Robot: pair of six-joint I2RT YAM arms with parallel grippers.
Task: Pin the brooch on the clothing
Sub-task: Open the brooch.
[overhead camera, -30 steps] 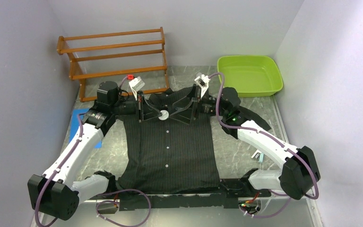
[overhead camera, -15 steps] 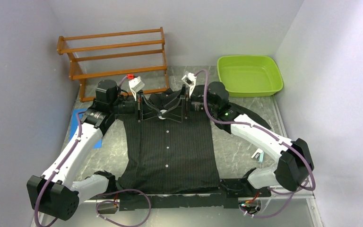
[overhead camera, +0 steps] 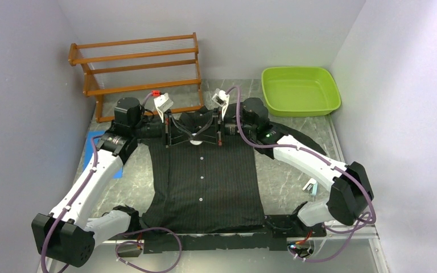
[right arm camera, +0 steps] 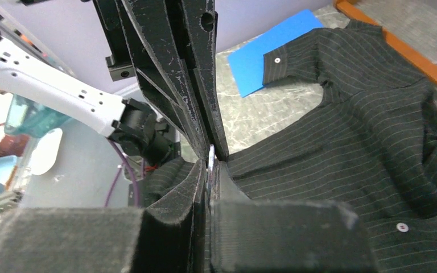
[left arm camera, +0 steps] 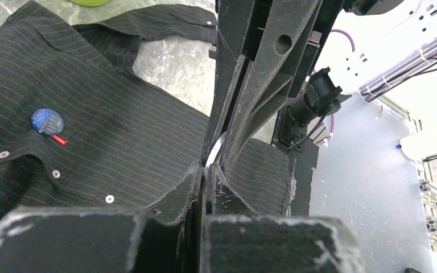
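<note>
The clothing [overhead camera: 205, 182] lies flat on the table, a black pinstriped shirt with white buttons and its collar at the far end. Above the collar both grippers meet tip to tip. The brooch [overhead camera: 195, 141] shows only as a thin pale edge [left arm camera: 220, 147] [right arm camera: 210, 154] in the wrist views, pinched between the two sets of fingers. My left gripper [overhead camera: 192, 138] [left arm camera: 209, 166] reaches in from the left, shut on it. From the right, my right gripper [overhead camera: 200, 138] [right arm camera: 209, 166] is shut on the same piece. A blue round badge [left arm camera: 47, 121] with a red tab sits on the shirt in the left wrist view.
A wooden rack [overhead camera: 136, 62] stands at the back left and a green tub [overhead camera: 300, 90] at the back right. A blue sheet [overhead camera: 93, 142] [right arm camera: 273, 48] lies under the left sleeve. A small clip-like object [overhead camera: 310, 186] rests on the table by the right arm.
My right gripper has moved left to the brooch and closed from wide open to shut on it. The left gripper has held still, shut.
</note>
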